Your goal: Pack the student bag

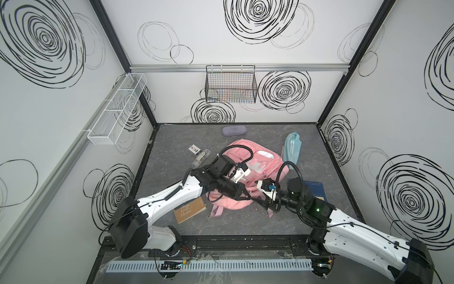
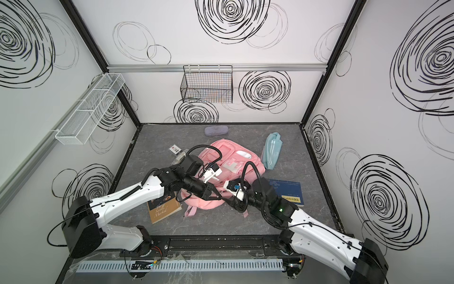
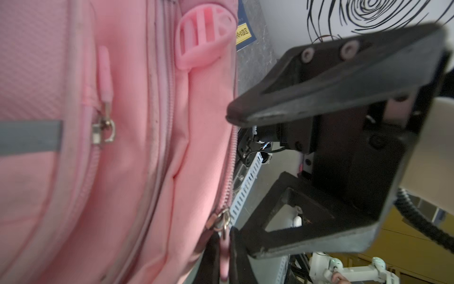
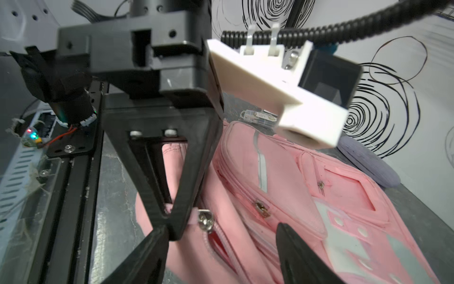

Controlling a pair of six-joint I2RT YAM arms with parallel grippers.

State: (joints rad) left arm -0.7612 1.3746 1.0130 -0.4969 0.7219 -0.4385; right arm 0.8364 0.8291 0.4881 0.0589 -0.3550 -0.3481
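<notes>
- student bag (image 1: pixel 255 157) flat, mid worktop (image 1: pixel 221 228)
- L gripper (image 4: pixel 172 218) pinched tight on bag's pink zip pull (image 4: pixel 194 217)
- R gripper (image 4: pixel 221 227) just beside, fingers wide apart, holding nothing

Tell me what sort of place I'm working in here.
Most likely a purpose-built robot test booth, not a real classroom: white walls printed with black swirls, a black wire basket hung on an aluminium rail, and the student bag on a grey tabletop.

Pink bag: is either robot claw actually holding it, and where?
The left gripper pinches the bag's zip pull; the right gripper, jaws open, holds nothing.
</notes>
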